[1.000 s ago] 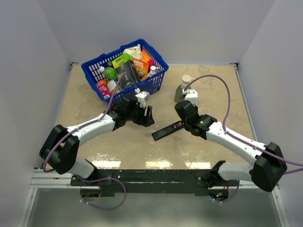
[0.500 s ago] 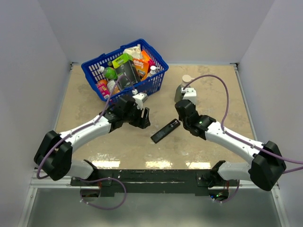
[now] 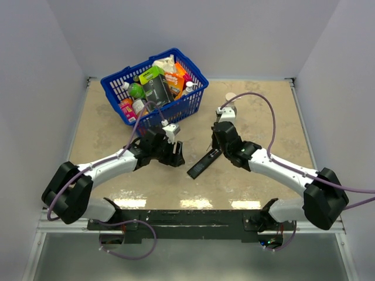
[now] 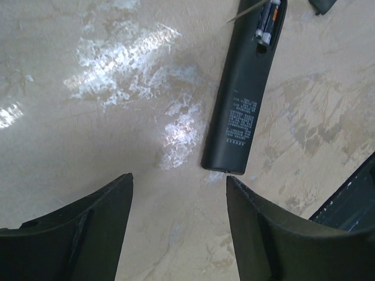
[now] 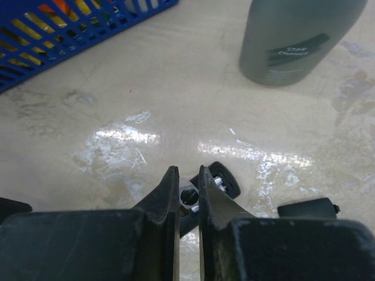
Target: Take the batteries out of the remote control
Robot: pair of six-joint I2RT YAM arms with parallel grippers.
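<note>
Batteries (image 4: pixel 266 24) inside remote control (image 4: pixel 243 105) slot; left fingers (image 4: pixel 76 234) wide, right fingers (image 5: pixel 161 199) pinched narrow.

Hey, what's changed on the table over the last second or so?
The shut right gripper shifted left at the battery end of the remote control, swinging it to a steeper angle. The open left gripper drew back toward the near edge. Nothing was grasped or released. The batteries sit in the slot; basket and bottle stayed.

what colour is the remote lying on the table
Black. The slim, long plastic remote control shows best in the left wrist view.
</note>
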